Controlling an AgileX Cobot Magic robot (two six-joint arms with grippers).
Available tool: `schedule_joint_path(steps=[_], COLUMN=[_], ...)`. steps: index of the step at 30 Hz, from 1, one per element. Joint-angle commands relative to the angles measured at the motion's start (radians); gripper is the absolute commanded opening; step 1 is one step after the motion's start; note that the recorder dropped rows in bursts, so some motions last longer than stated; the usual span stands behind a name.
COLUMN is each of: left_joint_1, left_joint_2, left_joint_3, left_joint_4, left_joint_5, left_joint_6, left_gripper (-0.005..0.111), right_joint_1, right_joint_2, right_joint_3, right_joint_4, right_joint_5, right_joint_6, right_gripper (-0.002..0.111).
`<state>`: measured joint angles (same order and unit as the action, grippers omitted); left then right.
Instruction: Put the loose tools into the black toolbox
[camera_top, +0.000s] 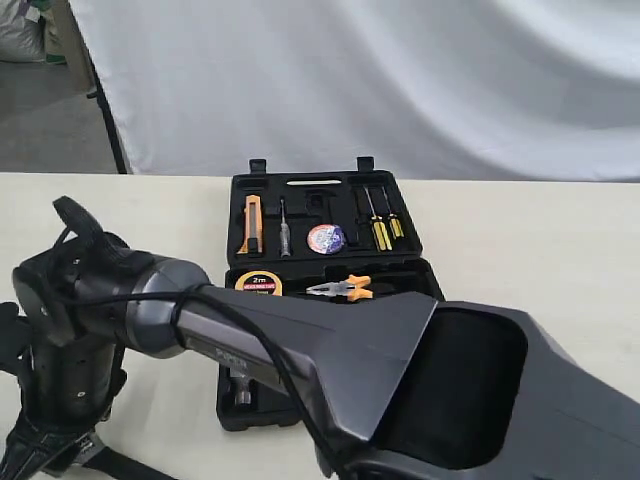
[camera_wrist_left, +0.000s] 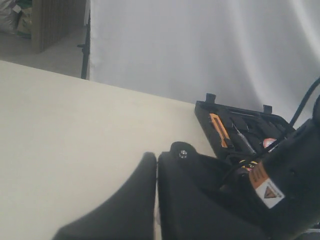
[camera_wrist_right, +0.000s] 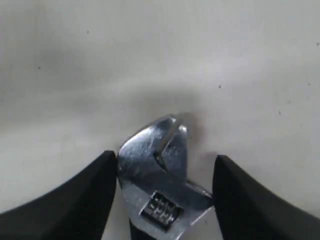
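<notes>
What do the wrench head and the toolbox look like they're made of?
The adjustable wrench head looks like bright polished or plated steel: silvery, with mirror-like glints and a knurled adjuster. The black toolbox looks like moulded matte plastic: dull black with shaped recesses and clip tabs along its far edge.

Big arm (camera_top: 330, 350) blocks front of black toolbox (camera_top: 300, 190). Back half open from above. Bare table (camera_wrist_left: 60, 115) at left. Wrench head (camera_wrist_right: 160, 170) fills gap between right fingers (camera_wrist_right: 75, 200).

"2m" on the yellow tape measure (camera_top: 258, 284)
</notes>
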<state>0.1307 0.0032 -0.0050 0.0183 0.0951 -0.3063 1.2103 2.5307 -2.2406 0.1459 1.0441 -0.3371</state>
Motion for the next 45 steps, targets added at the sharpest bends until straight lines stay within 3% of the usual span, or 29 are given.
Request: schedule_joint_path(steps=[1, 9, 18, 26, 33, 38, 45], left_joint_1=[0.025, 0.025, 0.025, 0.025, 0.025, 0.025, 0.025], left_joint_2=[-0.003, -0.003, -0.003, -0.003, -0.003, -0.003, -0.003], left_joint_3=[-0.003, -0.003, -0.003, -0.003, -0.003, -0.003, -0.003], left_joint_4=[0.004, 0.004, 0.004, 0.004, 0.004, 0.004, 0.004], left_joint_5=[-0.007, -0.007, -0.007, -0.007, -0.007, -0.007, -0.007], left_joint_6=[-0.005, -0.005, -0.005, -0.005, -0.005, -0.005, -0.005], left_gripper=[0.001, 0.001, 0.001, 0.001, 0.001, 0.001, 0.001], right_joint_1=[0.002, -0.005, -0.106, -0.230, -0.411, -0.544, -0.591], right_joint_2=[-0.099, -0.182, -0.270, -0.427, -0.448, -0.417, -0.384], right_joint_3=[-0.004, -0.002, 0.072, 0.327, 0.464, 0.514, 0.514], right_joint_4=[-0.112, -0.222, -0.189, -0.189, -0.188, -0.115, -0.035], right_joint_5=[0.082, 0.177, 0.177, 0.177, 0.081, -0.052, -0.073], right_joint_6=[0.081, 0.112, 0.135, 0.139, 0.185, 0.247, 0.253], right_gripper=[0.000, 0.000, 0.000, 0.000, 0.000, 0.000, 0.000])
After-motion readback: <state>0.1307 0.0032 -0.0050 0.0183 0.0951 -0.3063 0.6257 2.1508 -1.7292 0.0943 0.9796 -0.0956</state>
